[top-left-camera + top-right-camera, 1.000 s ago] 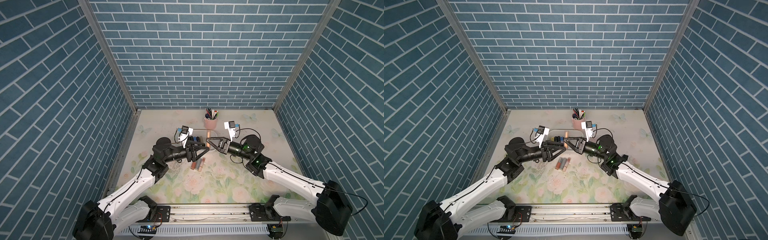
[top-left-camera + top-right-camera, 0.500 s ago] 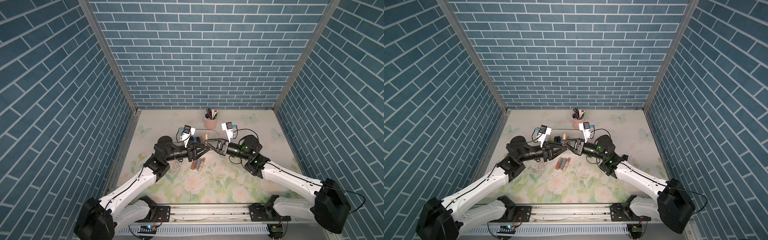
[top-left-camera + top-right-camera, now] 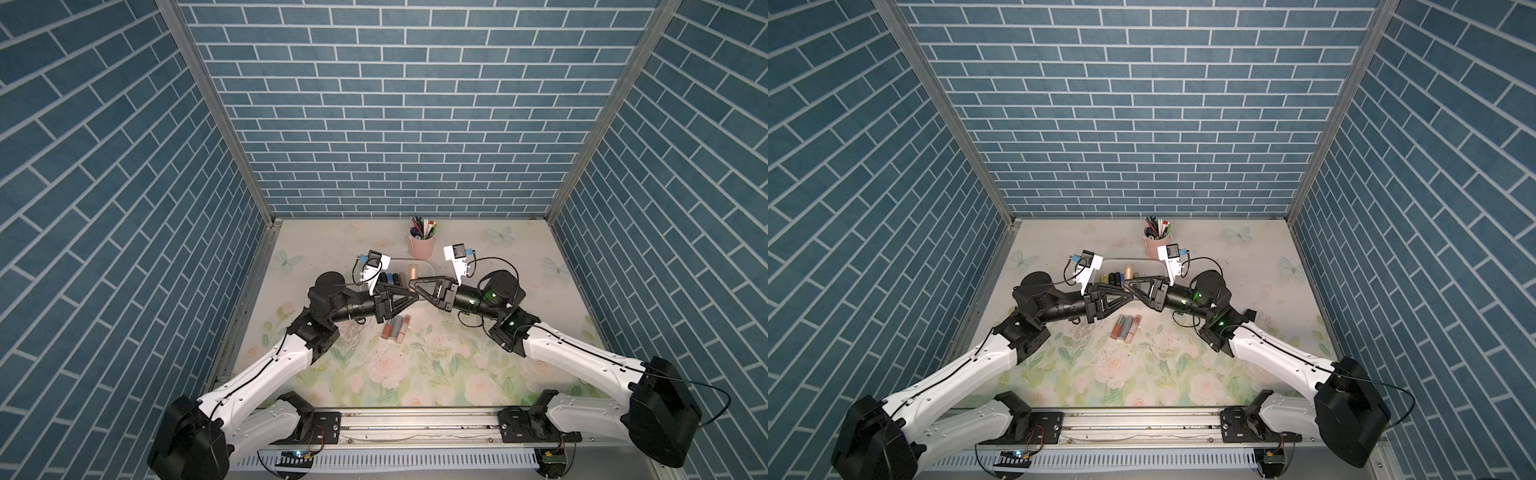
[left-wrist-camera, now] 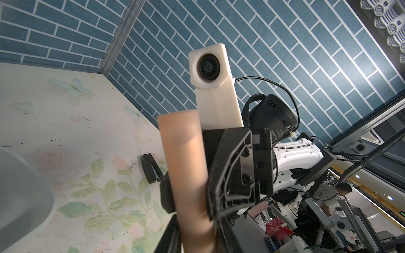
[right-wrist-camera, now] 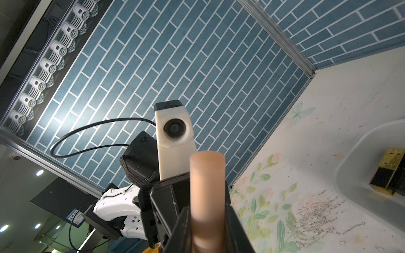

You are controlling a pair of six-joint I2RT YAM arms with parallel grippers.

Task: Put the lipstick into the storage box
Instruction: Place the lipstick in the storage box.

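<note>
While the floral table (image 3: 457,374) carries the white storage box (image 3: 424,266) toward 12 o'clock, the left gripper (image 3: 415,296) from 9 o'clock and the right gripper (image 3: 410,285) from 3 o'clock meet tip to tip over its near rim, both clamped on one upright peach lipstick (image 3: 413,272).

Left gripper (image 3: 412,297) points toward 3 o'clock, right gripper (image 3: 411,285) toward 9 o'clock, tips meeting; both sets of fingers (image 4: 228,170) clamped.
</note>
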